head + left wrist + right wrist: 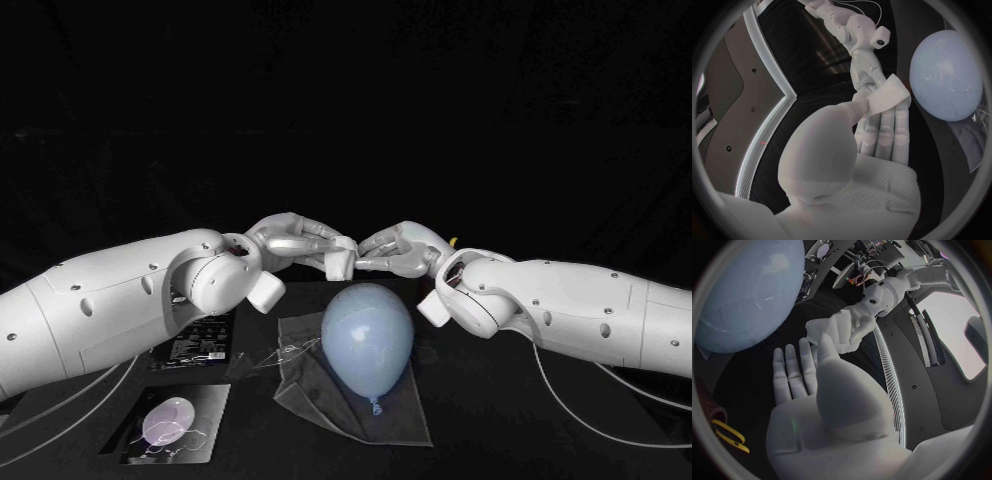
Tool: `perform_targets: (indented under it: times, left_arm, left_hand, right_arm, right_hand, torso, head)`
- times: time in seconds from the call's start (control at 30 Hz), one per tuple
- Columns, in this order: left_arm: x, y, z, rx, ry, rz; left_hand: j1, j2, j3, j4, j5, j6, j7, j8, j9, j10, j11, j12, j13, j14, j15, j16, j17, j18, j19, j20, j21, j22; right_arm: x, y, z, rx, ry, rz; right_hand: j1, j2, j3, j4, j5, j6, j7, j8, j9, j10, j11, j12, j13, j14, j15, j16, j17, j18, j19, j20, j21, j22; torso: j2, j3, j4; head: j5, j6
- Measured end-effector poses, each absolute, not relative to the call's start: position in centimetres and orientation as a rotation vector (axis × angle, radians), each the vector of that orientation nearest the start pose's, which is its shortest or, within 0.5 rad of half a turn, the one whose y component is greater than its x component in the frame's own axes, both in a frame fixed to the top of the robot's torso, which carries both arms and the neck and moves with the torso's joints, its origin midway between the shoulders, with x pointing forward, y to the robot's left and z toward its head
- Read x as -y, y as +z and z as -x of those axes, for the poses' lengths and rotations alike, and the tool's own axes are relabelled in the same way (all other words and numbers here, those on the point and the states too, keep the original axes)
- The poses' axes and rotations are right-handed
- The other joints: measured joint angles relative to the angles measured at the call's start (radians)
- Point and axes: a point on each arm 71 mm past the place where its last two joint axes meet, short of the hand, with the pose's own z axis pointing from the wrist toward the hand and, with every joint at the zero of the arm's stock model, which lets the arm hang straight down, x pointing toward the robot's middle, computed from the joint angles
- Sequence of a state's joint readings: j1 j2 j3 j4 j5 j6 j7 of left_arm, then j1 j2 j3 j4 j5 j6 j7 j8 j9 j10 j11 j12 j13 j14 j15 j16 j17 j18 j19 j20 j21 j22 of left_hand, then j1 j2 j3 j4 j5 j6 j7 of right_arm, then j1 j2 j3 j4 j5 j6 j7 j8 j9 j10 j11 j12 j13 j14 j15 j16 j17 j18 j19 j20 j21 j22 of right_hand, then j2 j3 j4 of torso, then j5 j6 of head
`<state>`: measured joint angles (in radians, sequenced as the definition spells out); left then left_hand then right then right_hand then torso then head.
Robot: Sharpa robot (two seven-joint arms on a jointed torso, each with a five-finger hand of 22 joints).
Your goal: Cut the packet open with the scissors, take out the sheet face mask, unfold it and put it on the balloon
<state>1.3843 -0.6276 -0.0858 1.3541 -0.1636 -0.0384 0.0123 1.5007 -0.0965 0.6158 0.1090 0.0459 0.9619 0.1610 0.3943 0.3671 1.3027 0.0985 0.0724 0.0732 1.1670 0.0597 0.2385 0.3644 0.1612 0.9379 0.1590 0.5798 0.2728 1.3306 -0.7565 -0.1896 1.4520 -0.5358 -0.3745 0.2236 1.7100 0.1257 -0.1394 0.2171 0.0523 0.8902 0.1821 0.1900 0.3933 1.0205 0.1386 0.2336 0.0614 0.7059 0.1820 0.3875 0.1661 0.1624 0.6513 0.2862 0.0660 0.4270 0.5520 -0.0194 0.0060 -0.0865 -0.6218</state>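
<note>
Black table [519,425] — left hand [296,240], right hand [401,248] beyond balloon [366,335], left fingers [879,131] pinching face mask [889,95].

In the head view, the left arm [101,310] comes in from the lower left and the right arm [591,310] from the right edge. Their wrists bend inward, so the left hand [300,243] and right hand [397,250] meet at the frame's centre. The left hand pinches the folded sheet face mask [891,95] between its thumb and straightened fingers.
</note>
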Motion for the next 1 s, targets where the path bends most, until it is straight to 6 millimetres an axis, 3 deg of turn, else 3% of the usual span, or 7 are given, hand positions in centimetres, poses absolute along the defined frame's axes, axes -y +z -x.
perform_targets:
  times: [0.13, 0.27, 0.33, 0.4, 0.53, 0.73, 1.0]
  left_arm:
    - [-13.0, -13.2, -52.8, -1.917, -1.511, 0.811]
    - [-13.1, -13.2, -52.8, -1.917, -1.513, 0.813]
    - [-13.1, -13.2, -52.8, -1.917, -1.514, 0.814]
    - [-13.1, -13.2, -52.8, -1.916, -1.515, 0.816]
    - [-13.2, -13.2, -52.9, -1.913, -1.515, 0.820]
    - [-13.4, -13.2, -52.9, -1.909, -1.515, 0.827]
    - [-14.0, -13.3, -53.1, -1.901, -1.504, 0.837]
  left_hand:
    - [-0.001, -0.001, 0.003, -0.003, 0.000, -0.002, -0.002, 0.000, 0.000, 0.000, 0.000, 0.000, 0.000, 0.007, 0.000, 0.000, 0.000, 0.000, 0.000, 0.000, 0.000, 0.001]
    - [-0.002, -0.002, 0.003, -0.003, 0.000, -0.003, -0.003, 0.000, 0.000, 0.000, 0.000, 0.000, 0.000, 0.007, 0.000, 0.000, 0.001, 0.000, 0.000, 0.000, 0.004, 0.001]
    - [-0.002, -0.002, 0.003, -0.003, 0.000, -0.003, -0.003, 0.000, 0.000, 0.000, 0.000, 0.000, 0.000, 0.007, 0.000, 0.000, 0.001, 0.000, 0.000, 0.000, 0.004, 0.002]
    - [-0.003, -0.001, 0.003, -0.003, 0.000, -0.003, -0.003, 0.000, 0.000, 0.000, 0.000, 0.000, 0.000, 0.007, 0.000, -0.004, 0.001, 0.000, 0.000, 0.000, 0.004, 0.002]
    - [-0.005, 0.002, 0.003, -0.003, 0.000, -0.003, -0.003, 0.000, 0.000, 0.000, 0.000, 0.000, 0.000, 0.007, 0.000, -0.004, 0.001, 0.000, 0.000, 0.000, 0.004, 0.002]
    - [-0.006, 0.004, 0.005, 0.000, 0.000, -0.007, -0.004, 0.000, 0.010, 0.000, 0.000, 0.000, 0.000, 0.007, 0.000, -0.004, 0.002, 0.000, -0.004, 0.004, 0.004, 0.002]
    - [-0.005, 0.005, 0.014, -0.008, -0.002, -0.009, -0.005, 0.000, 0.014, 0.008, 0.000, 0.000, 0.001, 0.007, 0.000, -0.004, 0.007, 0.000, -0.007, 0.000, 0.011, 0.007]
  right_arm:
    - [18.2, -17.2, -50.4, -1.636, 1.238, -0.514]
    - [18.2, -17.1, -50.3, -1.631, 1.256, -0.519]
    - [18.2, -17.1, -50.3, -1.628, 1.266, -0.522]
    - [18.2, -17.1, -50.3, -1.626, 1.273, -0.523]
    - [18.2, -17.0, -50.3, -1.621, 1.280, -0.528]
    - [18.6, -17.0, -50.3, -1.611, 1.270, -0.534]
    - [19.3, -16.1, -50.3, -1.585, 1.236, -0.507]
  right_hand:
    - [0.021, 0.021, 0.009, 0.009, 0.000, 0.027, -0.017, 0.002, -0.004, 0.030, -0.023, -0.016, 0.000, 0.013, 0.013, 0.004, -0.002, 0.000, 0.000, 0.000, 0.000, -0.005]
    - [0.039, 0.039, 0.019, 0.010, 0.000, 0.064, -0.030, 0.014, -0.003, 0.074, -0.040, -0.022, 0.000, 0.049, 0.010, 0.022, 0.005, 0.000, 0.004, 0.004, 0.004, -0.006]
    - [0.050, 0.039, 0.025, 0.005, 0.000, 0.084, -0.030, 0.023, 0.000, 0.089, -0.038, -0.022, 0.001, 0.061, 0.000, 0.032, 0.009, 0.000, 0.011, 0.000, 0.005, -0.007]
    - [0.065, 0.038, 0.035, -0.006, 0.000, 0.106, -0.017, 0.037, 0.004, 0.107, -0.020, -0.027, 0.002, 0.084, -0.025, 0.046, 0.016, 0.000, 0.022, -0.006, 0.009, -0.007]
    - [0.084, 0.036, 0.055, -0.026, -0.001, 0.126, -0.010, 0.056, 0.014, 0.120, -0.011, -0.027, 0.005, 0.100, -0.043, 0.068, 0.028, 0.015, 0.037, -0.008, 0.015, -0.007]
    - [0.085, 0.038, 0.081, -0.038, -0.006, 0.131, -0.013, 0.074, 0.021, 0.139, -0.020, -0.031, 0.007, 0.111, -0.046, 0.098, 0.047, 0.015, 0.054, -0.018, 0.031, 0.003]
    - [0.085, 0.037, 0.111, -0.040, -0.010, 0.130, -0.012, 0.083, 0.021, 0.143, -0.017, -0.035, 0.008, 0.115, -0.050, 0.125, 0.065, 0.015, 0.074, -0.023, 0.044, 0.017]
  torso:
    - [0.000, 0.0001, 0.0004]
    - [0.000, 0.0000, 0.0004]
    - [0.000, -0.0002, 0.0004]
    - [0.000, -0.0003, 0.0004]
    - [0.000, -0.0003, 0.0004]
    - [0.000, -0.0003, 0.0004]
    - [0.000, 0.0003, 0.0000]
  head:
    - [-0.001, 0.000]
    - [-0.002, -0.001]
    - [-0.002, -0.001]
    - [-0.002, -0.001]
    - [-0.004, -0.001]
    - [-0.004, -0.001]
    - [-0.002, 0.000]
